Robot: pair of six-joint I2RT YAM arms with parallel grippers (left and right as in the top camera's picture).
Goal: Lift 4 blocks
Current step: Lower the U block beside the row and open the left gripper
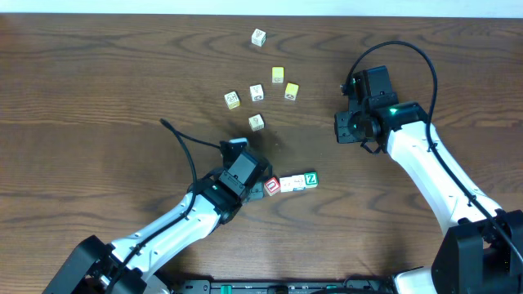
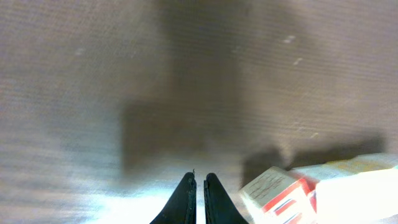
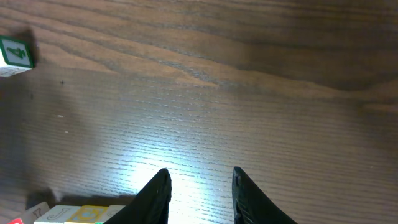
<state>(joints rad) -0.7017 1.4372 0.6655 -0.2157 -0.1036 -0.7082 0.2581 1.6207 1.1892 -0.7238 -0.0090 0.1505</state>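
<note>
The tabletop (image 1: 98, 82) under me is dark brown wood with the grain running across it. Just right of the middle a short row of blocks lies flat on it, touching end to end: a red-faced block (image 1: 272, 186), a green Z block (image 1: 310, 179), and white-faced blocks (image 1: 291, 184) between them, too small for me to count. Farther out, well apart from that row, loose cubes are scattered: a far white cube (image 1: 258, 37), two yellow cubes (image 1: 278, 75) (image 1: 292, 91), a pale yellow cube (image 1: 232, 100), and two nearer white cubes (image 1: 257, 92) (image 1: 257, 122).
</note>
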